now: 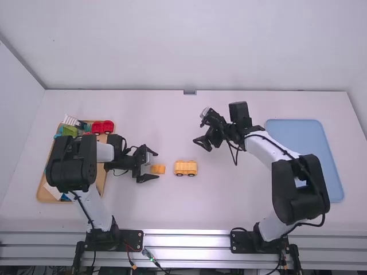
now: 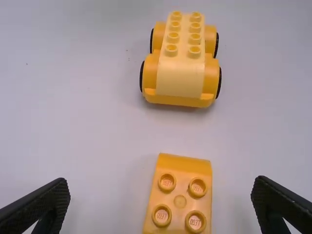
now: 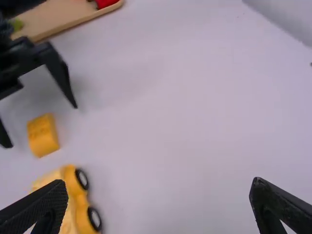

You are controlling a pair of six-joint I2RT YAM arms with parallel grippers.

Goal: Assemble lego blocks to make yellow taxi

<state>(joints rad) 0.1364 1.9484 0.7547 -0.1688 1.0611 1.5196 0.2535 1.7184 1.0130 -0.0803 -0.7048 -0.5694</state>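
near the orange block (image 2: 180,201), left gripper (image 1: 156,165) spread wide; farther off, right gripper (image 1: 200,126) likewise

Can see a smooth white table (image 1: 241,206) beneath both the left fingers (image 1: 148,177) and the right fingers (image 1: 202,142). Beyond both pairs, can make out a plain pale back wall (image 1: 183,46), with a small grey fitting (image 1: 190,92) at its foot. Well to the left of the left fingers, can see a pale side wall (image 1: 16,120), meeting the back wall at a slanting grey seam. Nearer the camera than either pair, can see silvery metal rails (image 1: 186,240). Can tell even light, with soft shadows.
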